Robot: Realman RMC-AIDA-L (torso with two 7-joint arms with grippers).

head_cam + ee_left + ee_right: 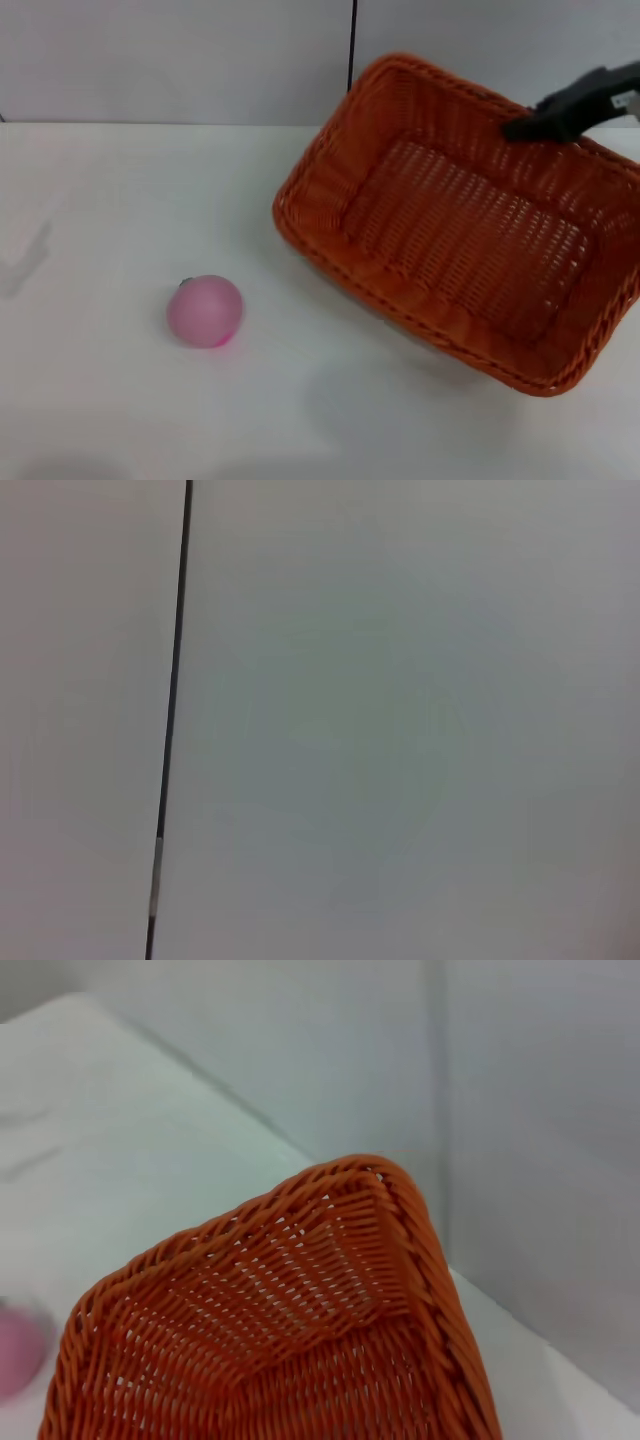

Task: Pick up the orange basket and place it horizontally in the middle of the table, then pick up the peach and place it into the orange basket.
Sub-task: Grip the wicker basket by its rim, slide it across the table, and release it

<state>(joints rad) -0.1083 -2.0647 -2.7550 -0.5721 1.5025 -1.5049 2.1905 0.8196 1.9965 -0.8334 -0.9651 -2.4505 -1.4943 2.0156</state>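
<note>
Right gripper (525, 127) reaches in from the right edge of the head view, its dark fingers set at the far rim of the orange basket (460, 220); they pinch the braided rim, the tips merging into one dark shape. Nearest the robot lies the bare white table (100, 420). A little farther in, left of centre, the peach (204, 311) sits on the tabletop, pale pink with a deeper magenta patch low on its side and a small dark stem at its upper left; it lies well apart from the basket. Beyond it and to the right, the basket stands skewed, one corner pointing toward the back wall, its near long side facing the peach and its open weave showing the inside floor. From the right wrist view, that far corner of the basket (350, 1260) fills the lower part, with a pink blur of the peach (18, 1350) at the edge. Left gripper is not visible; its wrist view shows only a plain wall with a thin dark seam (170, 720).
</note>
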